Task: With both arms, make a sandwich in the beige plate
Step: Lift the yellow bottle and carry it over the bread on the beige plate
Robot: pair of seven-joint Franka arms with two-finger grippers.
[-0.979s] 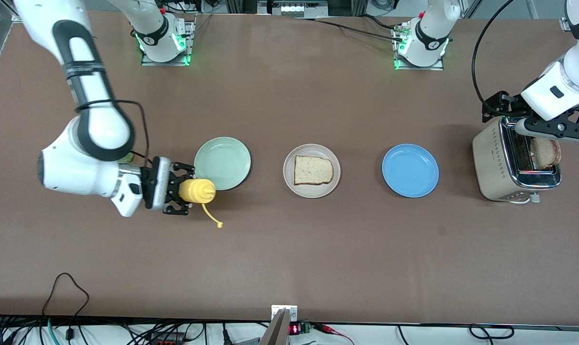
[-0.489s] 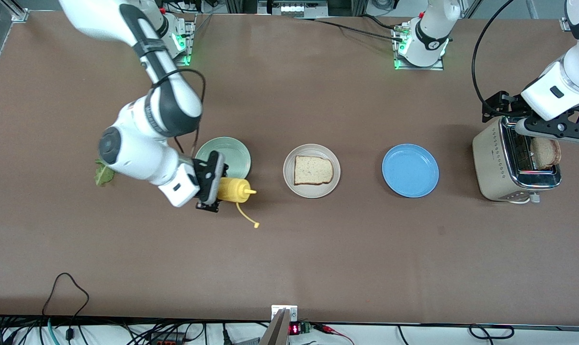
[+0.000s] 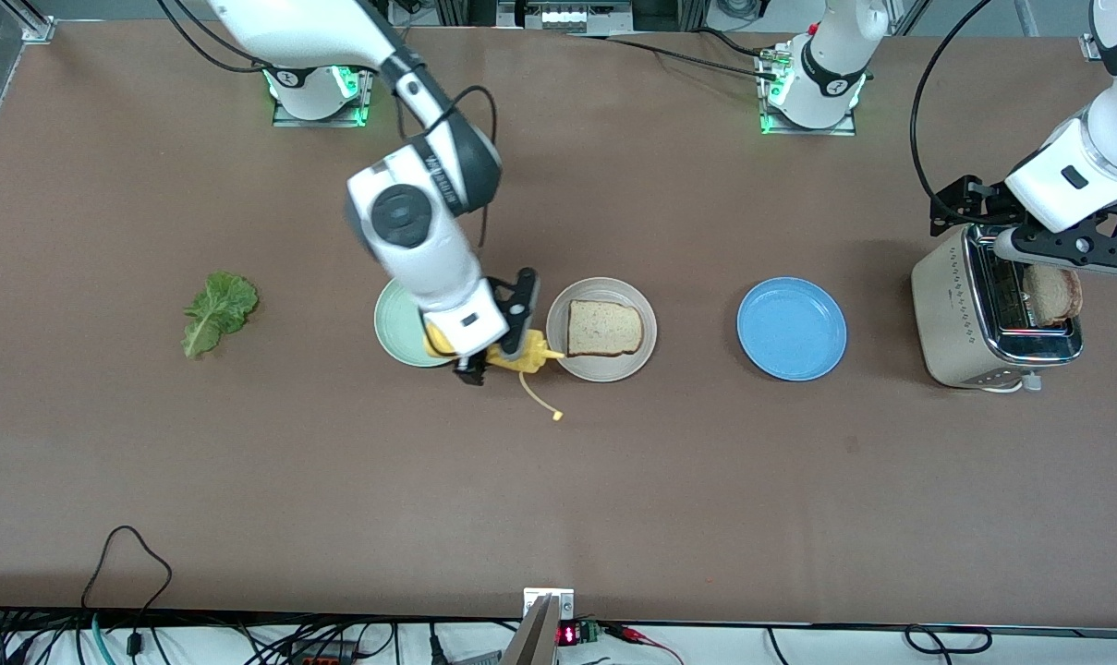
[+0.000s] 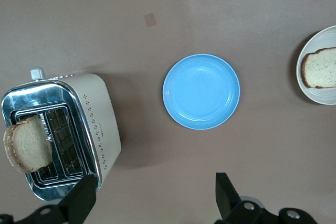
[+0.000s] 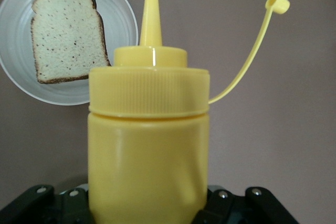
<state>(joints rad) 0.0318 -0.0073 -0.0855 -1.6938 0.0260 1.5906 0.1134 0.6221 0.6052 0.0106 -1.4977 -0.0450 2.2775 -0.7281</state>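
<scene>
While the right pincer (image 3: 501,356) carries a yellow squeeze bottle (image 3: 519,354), clamped on its body, the sauce step seems underway; next, aim the nozzle over the bread slice (image 3: 604,328) on the beige plate (image 3: 559,344) mid-worktop

Left wrist: the left pincer (image 4: 152,203) waits, jaws apart, above the toaster (image 4: 100,129)

Right wrist: bottle uncapped, tilted toward the plate

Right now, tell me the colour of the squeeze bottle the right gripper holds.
Yellow all over: the squeeze bottle, nozzle and tethered cap alike. The right wrist view shows it best.
</scene>
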